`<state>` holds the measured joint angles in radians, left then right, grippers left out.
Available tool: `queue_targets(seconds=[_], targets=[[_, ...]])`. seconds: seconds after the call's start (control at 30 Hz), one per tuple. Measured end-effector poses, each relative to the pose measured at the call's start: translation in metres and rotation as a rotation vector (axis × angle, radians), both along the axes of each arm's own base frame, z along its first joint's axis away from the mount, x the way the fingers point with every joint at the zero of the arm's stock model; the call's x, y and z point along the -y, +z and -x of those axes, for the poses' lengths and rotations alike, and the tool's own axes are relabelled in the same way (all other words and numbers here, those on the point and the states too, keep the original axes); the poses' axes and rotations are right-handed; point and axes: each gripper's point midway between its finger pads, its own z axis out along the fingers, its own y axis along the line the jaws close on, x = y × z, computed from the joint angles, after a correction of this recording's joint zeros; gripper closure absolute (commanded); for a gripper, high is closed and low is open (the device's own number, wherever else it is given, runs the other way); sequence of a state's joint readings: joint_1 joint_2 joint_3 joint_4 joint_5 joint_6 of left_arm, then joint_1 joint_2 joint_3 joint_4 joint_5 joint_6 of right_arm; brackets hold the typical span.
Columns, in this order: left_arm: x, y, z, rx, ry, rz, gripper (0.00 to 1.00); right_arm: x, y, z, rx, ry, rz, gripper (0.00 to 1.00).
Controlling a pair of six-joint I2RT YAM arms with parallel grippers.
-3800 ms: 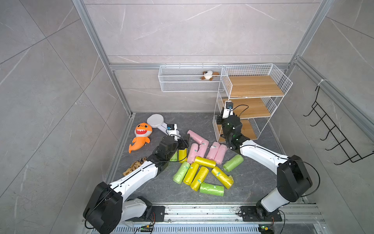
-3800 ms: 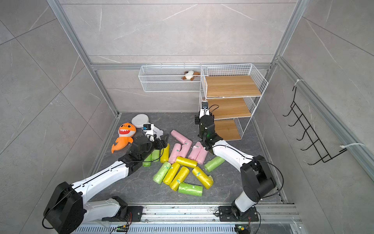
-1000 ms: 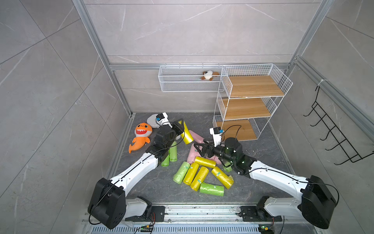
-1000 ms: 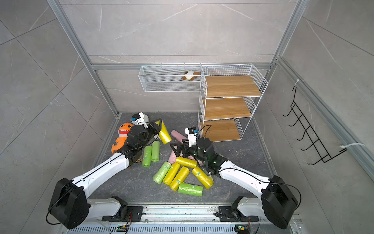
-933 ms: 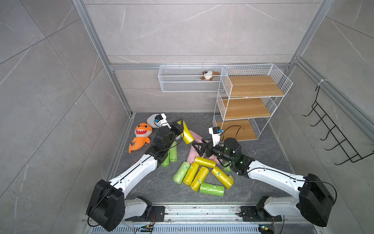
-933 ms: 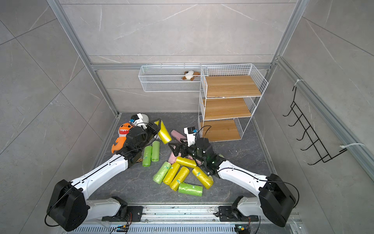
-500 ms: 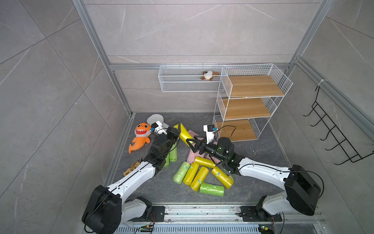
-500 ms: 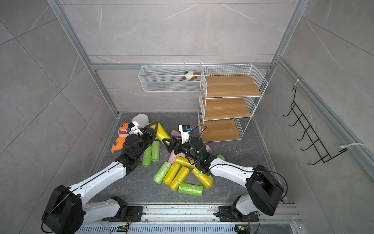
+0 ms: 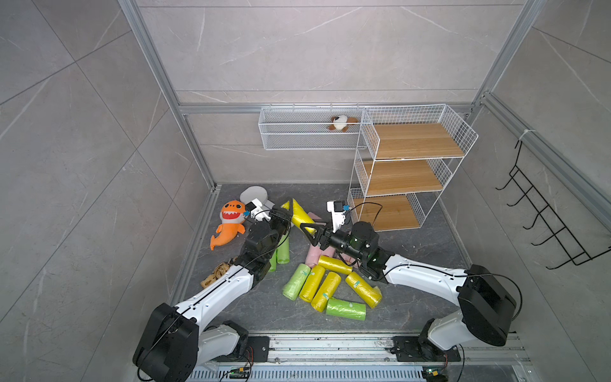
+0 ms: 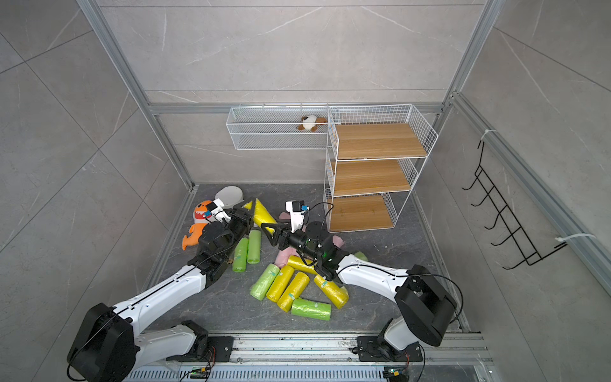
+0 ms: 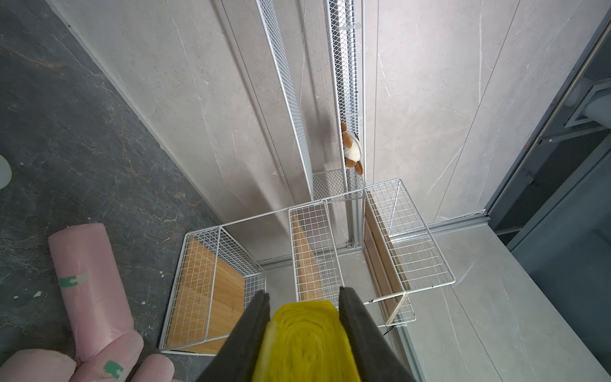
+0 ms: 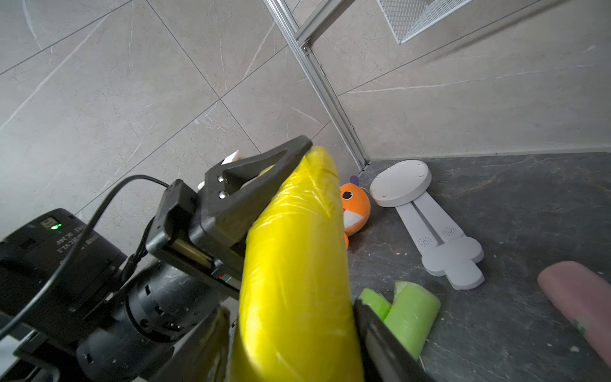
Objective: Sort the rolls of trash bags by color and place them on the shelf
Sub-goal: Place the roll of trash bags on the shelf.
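I am looking at the yellow roll hanging tilted in the air over the far middle of the floor, clear of the other rolls. The left gripper is pinching one end of it, both fingers pressing into the plastic. The right gripper is pointing at it from the shelf side, its jaws standing one on each side of the other end; I cannot tell whether they are pressing on it or only flanking it. Under the arms, a heap of rolls, yellow and green, is lying toward the near edge. Pink rolls are lying just behind the heap, and two green rolls are lying side by side beside the left arm. The shelf is standing in the far right corner. An orange shark toy is lying by the left edge, near the far left corner.
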<state>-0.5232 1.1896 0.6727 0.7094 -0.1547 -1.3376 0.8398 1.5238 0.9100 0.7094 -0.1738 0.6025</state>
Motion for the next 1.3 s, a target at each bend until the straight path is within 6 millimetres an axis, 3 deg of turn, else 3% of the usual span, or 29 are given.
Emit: queue_targets(seconds=[0.07,0.27,0.47,0.6,0.8,0.87,1.0,1.13,1.3], targets=[[0.0,0.0,0.0,0.0,0.0,0.005,0.63,-0.001,-0.002,0.001,-0.004,0.005,0.004,0.37],[0.0,-0.001,0.001,0.0,-0.001,0.018,0.61,-0.003,-0.005,0.001,-0.005,0.011,0.009,0.57],[-0.001,0.0,0.001,0.003,-0.001,0.024,0.39,-0.001,-0.004,0.002,0.014,0.002,0.027,0.65],[-0.001,-0.001,0.001,0.006,0.006,0.0,0.28,0.009,0.001,0.006,0.035,-0.017,0.07,0.67],[-0.012,-0.003,0.006,0.021,0.063,-0.147,0.21,0.042,0.017,0.015,0.09,-0.072,0.189,0.69],[-0.019,-0.003,0.009,0.028,0.093,-0.222,0.2,0.058,0.032,0.013,0.117,-0.112,0.232,0.69],[-0.025,0.01,0.012,0.053,0.118,-0.398,0.19,0.097,0.086,0.008,0.2,-0.223,0.29,0.7],[-0.021,0.036,0.016,0.123,0.093,-0.538,0.19,0.134,0.148,0.011,0.283,-0.326,0.324,0.7],[-0.007,0.049,0.023,0.198,0.011,-0.642,0.19,0.178,0.199,0.011,0.338,-0.462,0.395,0.7]])
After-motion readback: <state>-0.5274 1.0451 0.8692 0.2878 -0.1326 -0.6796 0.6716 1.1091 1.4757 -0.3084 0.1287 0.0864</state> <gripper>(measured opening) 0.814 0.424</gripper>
